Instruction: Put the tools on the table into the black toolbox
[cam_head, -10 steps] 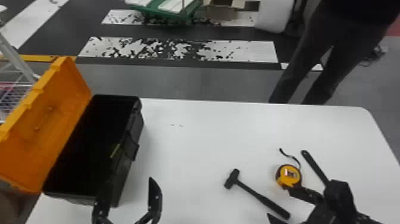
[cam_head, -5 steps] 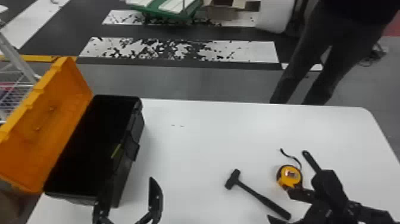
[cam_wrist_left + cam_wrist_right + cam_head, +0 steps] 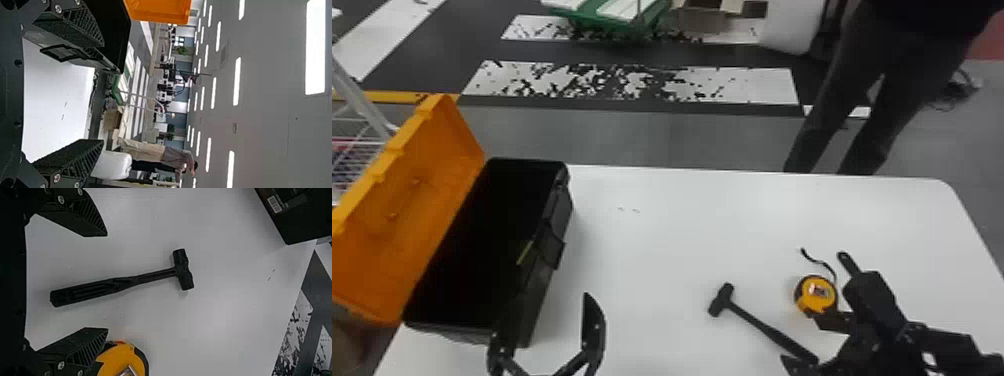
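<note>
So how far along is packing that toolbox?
Looks early. The black toolbox is open, but too dark inside to tell whether it holds anything. Nothing is in hand: the left tool and right tool are open and empty, the right one seemingly lined up over the hammer. Left to pack are the hammer, the tape measure and a partly hidden black handle on the table.

The right wrist view crops the tape measure [image 3: 120,358].

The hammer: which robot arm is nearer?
Right. The right fingers hover open, either side of the hammer's handle; the left fingers are away by the black toolbox.
</note>
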Motion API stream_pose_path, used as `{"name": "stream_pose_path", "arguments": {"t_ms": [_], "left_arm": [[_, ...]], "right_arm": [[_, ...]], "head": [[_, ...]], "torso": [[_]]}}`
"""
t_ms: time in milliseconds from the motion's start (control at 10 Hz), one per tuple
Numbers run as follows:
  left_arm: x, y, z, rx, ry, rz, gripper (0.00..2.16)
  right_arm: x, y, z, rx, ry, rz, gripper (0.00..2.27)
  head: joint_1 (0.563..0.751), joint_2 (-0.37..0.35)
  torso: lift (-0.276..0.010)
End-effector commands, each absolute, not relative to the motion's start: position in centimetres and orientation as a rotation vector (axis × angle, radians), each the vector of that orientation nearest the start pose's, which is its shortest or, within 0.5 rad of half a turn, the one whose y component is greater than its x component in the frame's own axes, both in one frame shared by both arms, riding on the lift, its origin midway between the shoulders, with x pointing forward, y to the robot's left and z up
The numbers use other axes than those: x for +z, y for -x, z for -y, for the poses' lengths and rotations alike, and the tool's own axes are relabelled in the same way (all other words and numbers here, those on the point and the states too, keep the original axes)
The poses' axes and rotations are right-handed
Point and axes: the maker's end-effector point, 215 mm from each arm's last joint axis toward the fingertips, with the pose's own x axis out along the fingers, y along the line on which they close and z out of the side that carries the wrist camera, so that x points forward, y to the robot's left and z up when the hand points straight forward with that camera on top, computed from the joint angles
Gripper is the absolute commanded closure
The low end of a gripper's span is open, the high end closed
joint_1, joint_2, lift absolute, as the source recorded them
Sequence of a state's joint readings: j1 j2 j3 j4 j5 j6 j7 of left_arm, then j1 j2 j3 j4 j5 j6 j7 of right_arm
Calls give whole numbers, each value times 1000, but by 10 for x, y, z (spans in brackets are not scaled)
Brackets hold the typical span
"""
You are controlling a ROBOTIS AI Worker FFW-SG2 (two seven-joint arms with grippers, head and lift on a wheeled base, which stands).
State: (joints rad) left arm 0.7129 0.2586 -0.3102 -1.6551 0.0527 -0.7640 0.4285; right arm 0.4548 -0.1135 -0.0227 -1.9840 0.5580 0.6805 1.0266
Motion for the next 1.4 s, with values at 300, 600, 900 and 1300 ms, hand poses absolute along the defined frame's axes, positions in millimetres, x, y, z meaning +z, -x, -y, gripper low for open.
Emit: {"name": "stream_pose_path", "arguments": {"t_ms": [300,600,900,1300], "left_arm": [[-412,-296,-206,59,92,71,134],[-411,-296,-208,64,93,74,134],[-411,-296,-209,69,94,74,134],[-412,-296,-210,71,93,71,134]], "right_arm": [[-571,-302,185,794,244,-1019,167],[-565,-316,184,821,268,-1016,167],[-563,-321,185,842,304,-1033,167],[-578,-316,183,865,348,-1080,167]], "head": [[695,38],[695,45],[695,50],[695,46]], "torso": [[-39],[-39],[-39],[-39]]}}
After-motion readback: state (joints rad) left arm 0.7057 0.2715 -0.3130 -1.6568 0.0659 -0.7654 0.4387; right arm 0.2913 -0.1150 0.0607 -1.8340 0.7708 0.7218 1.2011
